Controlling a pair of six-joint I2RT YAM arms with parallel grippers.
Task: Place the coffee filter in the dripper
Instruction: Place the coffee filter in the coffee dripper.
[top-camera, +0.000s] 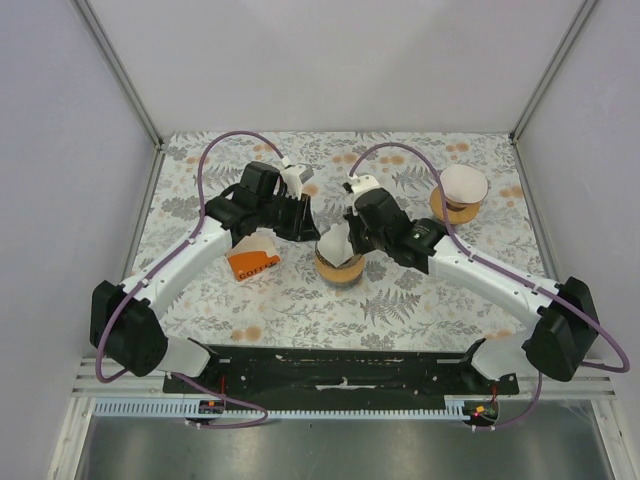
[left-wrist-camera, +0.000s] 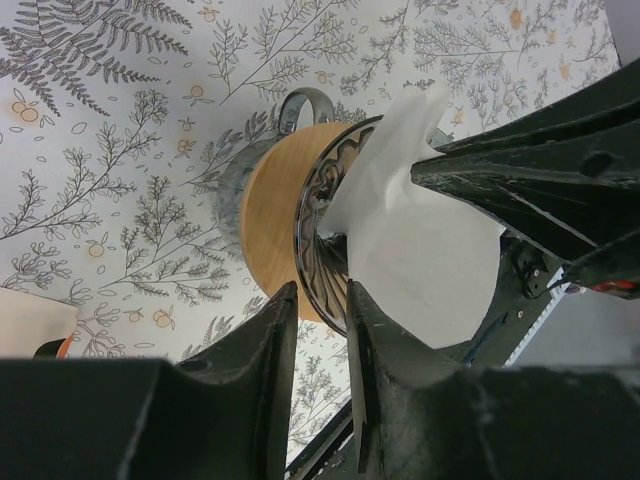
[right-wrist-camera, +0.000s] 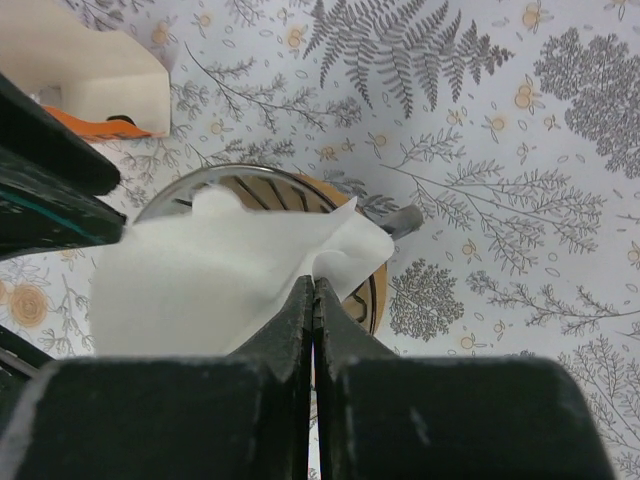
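From my end: L gripper (left-wrist-camera: 320, 300) is slightly open and empty just over the rim of the dripper (left-wrist-camera: 272, 215), which sits approx. mid table (top-camera: 300, 312) near an orange-and-white packet (top-camera: 255, 263). R gripper (right-wrist-camera: 314, 285) has its jaws pressed together on the edge of the coffee filter (right-wrist-camera: 200, 290) — paper stands crumpled in the dripper's mouth, poking up above the rim.
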